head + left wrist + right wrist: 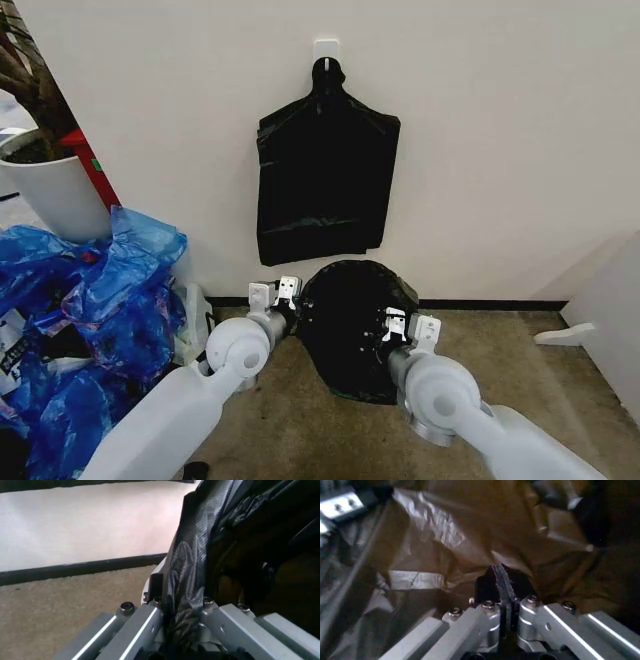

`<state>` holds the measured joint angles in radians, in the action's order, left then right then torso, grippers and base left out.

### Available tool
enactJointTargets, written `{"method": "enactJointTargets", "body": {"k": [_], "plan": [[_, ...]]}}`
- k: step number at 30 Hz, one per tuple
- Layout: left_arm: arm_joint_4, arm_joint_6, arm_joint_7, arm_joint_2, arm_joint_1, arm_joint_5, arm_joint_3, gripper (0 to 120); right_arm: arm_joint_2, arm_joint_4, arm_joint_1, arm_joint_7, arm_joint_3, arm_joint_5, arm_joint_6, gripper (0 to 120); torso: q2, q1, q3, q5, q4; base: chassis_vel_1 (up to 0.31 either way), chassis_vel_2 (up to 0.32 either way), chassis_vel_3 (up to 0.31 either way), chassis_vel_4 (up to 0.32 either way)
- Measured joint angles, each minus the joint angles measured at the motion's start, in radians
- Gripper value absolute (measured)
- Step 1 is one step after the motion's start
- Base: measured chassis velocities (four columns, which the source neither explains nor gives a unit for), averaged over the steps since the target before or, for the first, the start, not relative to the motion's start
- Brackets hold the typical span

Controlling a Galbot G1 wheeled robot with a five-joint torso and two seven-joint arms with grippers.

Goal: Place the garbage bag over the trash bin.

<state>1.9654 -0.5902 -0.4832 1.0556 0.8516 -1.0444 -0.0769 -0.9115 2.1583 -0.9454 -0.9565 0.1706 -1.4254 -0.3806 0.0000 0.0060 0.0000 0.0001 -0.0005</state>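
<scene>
At the wall's foot, the bag (pixel 350 325) hangs spread between both arms (film taut): left gripper (pixel 287 292) pinches its left edge, right gripper (pixel 398 328) is empty inside its opening, fingers (pixel 501 581) pressed together.

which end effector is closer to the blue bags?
Left. The left end effector grips the garbage bag's near edge, right beside the blue bags. The right end effector is closed and empty inside the open bag, with the bag between it and the blue pile.
</scene>
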Motion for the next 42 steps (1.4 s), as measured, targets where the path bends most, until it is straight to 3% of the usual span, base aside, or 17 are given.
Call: {"method": "enactJointTargets", "body": {"k": [15, 21, 28, 42], "plan": [[0.141, -0.014, 0.019, -0.045, 0.024, 0.016, -0.029, 1, -0.032, -0.098, 0.073, -0.046, 0.015, -0.014, -0.002, 0, 0.0, 0.0, 0.0, -0.0001, 0.0002, 0.0, 0.0, 0.0, 0.0], [0.243, -0.027, 0.035, -0.111, 0.068, -0.01, 0.044, 1, -0.03, -0.112, 0.078, -0.04, 0.005, -0.019, -0.007, 0, 0.0, 0.0, 0.0, 0.0001, 0.0005, 0.0, 0.0, 0.0, 0.0], [0.23, -0.028, 0.039, -0.105, 0.064, -0.01, 0.063, 1, -0.028, -0.079, 0.1, -0.054, 0.018, -0.048, -0.004, 0, 0.0, 0.0, 0.0, -0.0001, 0.0001, 0.0, 0.0, 0.0, 0.0], [0.198, -0.04, 0.026, -0.069, 0.023, 0.023, -0.009, 1, -0.033, -0.013, 0.152, -0.087, 0.086, -0.058, 0.001, 0, 0.0, 0.0, 0.0, -0.0001, 0.0001, 0.0, 0.0, 0.0, 0.0]]}}
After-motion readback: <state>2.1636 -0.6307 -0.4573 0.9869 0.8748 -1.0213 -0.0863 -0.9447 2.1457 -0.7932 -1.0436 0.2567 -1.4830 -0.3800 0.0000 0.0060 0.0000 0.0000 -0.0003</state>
